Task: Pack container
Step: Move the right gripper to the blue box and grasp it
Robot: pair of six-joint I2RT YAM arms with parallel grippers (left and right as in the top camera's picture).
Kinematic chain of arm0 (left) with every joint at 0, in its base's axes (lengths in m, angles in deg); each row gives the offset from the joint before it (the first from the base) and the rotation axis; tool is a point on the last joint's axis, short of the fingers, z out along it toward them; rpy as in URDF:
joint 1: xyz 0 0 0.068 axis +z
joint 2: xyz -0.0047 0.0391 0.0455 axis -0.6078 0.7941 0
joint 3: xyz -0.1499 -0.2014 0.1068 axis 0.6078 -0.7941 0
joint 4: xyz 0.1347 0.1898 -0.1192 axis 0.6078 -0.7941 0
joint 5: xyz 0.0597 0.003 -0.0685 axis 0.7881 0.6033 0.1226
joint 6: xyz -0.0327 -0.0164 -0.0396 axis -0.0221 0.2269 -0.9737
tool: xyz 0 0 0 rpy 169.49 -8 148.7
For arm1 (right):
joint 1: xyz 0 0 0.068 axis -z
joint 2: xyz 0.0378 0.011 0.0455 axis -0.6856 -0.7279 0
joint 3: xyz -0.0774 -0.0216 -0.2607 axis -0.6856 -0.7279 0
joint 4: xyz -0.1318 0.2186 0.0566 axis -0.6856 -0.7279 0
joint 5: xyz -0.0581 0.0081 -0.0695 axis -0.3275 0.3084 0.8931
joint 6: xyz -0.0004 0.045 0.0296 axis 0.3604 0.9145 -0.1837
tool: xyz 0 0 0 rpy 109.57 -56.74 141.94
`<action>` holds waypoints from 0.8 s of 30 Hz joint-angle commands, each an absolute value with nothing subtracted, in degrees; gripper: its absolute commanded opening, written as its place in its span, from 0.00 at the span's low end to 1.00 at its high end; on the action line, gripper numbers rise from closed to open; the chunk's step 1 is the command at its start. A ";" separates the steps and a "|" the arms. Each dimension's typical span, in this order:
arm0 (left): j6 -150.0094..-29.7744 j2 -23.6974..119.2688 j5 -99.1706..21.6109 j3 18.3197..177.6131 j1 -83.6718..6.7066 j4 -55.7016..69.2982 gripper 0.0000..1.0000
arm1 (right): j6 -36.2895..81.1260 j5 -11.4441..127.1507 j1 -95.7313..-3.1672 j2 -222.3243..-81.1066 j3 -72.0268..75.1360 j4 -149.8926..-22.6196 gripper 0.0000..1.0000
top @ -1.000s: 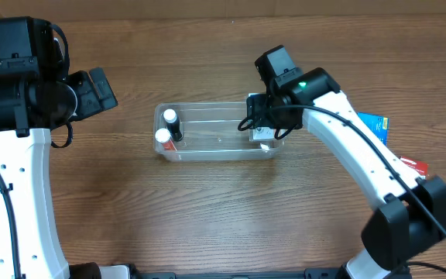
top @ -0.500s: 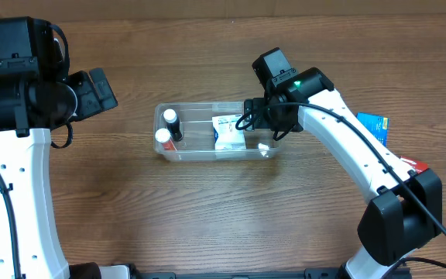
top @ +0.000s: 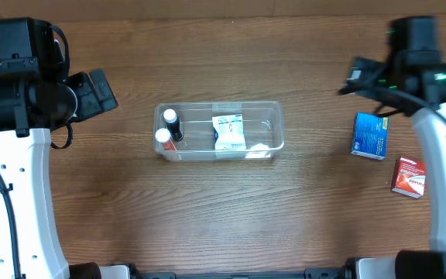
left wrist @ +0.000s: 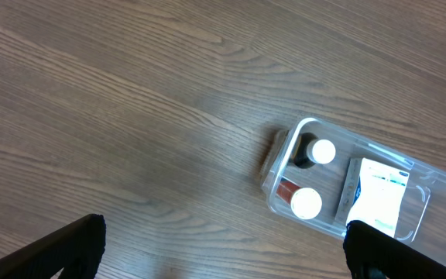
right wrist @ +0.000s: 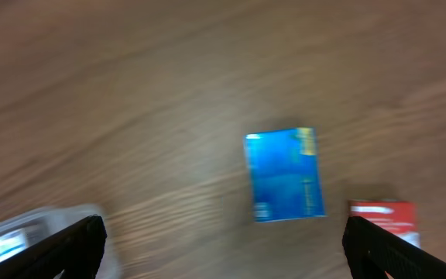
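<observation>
The container point(top: 272, 118), a clear rectangular tub, sits mid-table. It holds two white-capped bottles point(top: 170, 115) point(top: 162, 136) at its left end and a white box point(top: 228, 132) in the middle. In the left wrist view the container point(left wrist: 280, 172) lies at the lower right, beyond the fingers. My left gripper point(left wrist: 223, 256) is open and empty, hovering left of the tub. My right gripper point(right wrist: 223, 252) is open and empty too, far to the right of the tub and above a blue box point(right wrist: 285, 174). That view is blurred.
The blue box point(top: 369, 136) and a red box point(top: 409, 177) lie on the wooden table at the right. In the right wrist view the red box point(right wrist: 382, 217) shows at the lower right and the tub's corner point(right wrist: 22, 232) at the lower left.
My right gripper opened, left the white box in the container and swung away to the right, over the blue box. The left arm has not moved.
</observation>
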State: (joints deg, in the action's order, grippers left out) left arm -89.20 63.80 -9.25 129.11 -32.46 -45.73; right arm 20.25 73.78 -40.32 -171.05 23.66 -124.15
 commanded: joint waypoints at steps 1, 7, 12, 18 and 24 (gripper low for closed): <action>-87.91 63.88 -9.69 129.20 -32.20 -45.73 1.00 | 13.30 71.20 -33.92 -175.42 20.06 -124.60 1.00; -87.94 63.88 -9.71 129.20 -32.20 -45.60 1.00 | 6.29 70.89 -29.81 -184.34 14.68 -118.31 1.00; -87.94 63.88 -9.71 129.20 -32.20 -45.54 1.00 | 3.93 70.69 -28.06 -192.58 13.76 -116.41 1.00; -87.94 63.88 -9.71 129.20 -32.20 -45.32 1.00 | 3.49 68.27 -26.71 -200.34 13.76 -114.94 1.00; -87.91 63.88 -9.69 129.20 -32.20 -45.25 1.00 | 1.98 65.73 -26.71 -200.53 13.91 -115.10 1.00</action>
